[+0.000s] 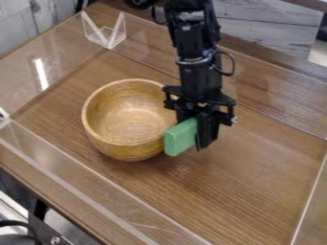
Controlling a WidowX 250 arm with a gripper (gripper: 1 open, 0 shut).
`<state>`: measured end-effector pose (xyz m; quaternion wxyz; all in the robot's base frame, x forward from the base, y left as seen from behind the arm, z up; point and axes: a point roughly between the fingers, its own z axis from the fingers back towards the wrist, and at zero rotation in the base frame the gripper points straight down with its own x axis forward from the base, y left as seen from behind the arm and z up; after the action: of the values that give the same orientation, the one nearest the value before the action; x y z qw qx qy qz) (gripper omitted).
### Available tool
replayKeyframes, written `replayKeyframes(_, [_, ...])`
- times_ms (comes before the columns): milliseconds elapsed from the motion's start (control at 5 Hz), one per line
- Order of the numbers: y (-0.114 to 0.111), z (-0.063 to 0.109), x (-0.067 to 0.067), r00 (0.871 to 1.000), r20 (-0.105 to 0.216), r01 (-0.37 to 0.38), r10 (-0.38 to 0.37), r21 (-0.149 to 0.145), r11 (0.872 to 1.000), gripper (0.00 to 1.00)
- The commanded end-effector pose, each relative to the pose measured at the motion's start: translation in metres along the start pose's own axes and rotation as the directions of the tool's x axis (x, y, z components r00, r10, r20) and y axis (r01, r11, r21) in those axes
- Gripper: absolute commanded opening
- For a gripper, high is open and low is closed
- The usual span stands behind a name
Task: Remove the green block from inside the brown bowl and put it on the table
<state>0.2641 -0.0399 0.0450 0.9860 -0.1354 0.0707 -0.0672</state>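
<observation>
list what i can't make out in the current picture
- Pincer tips, camera view: too dark and small to trace where they meet the green block.
- Any gap between the block's lower end and the table, camera view: the single high angle hides it.
- Arm's upper part, camera view: cut off by the top edge.

We have 1 view. It looks down at a slant from above the glossy brown wood-grain tabletop (115, 199), facing across it toward the black robot arm (194, 57), which enters at the top edge. We sit near enough that the round light tan wooden bowl (99, 134) shows whole, left of centre, while the tabletop runs past the frame.
</observation>
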Motion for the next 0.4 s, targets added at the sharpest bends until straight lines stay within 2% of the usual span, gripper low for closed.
replayKeyframes(0, [-0.0024,0.0091,0.0119,0.998,0.046,0.031,-0.031,0.008,1.0,0.0])
replayKeyframes(200, [-0.0011,0.0057,0.0149,0.999,0.041,0.032,-0.032,0.006,0.999,0.0])
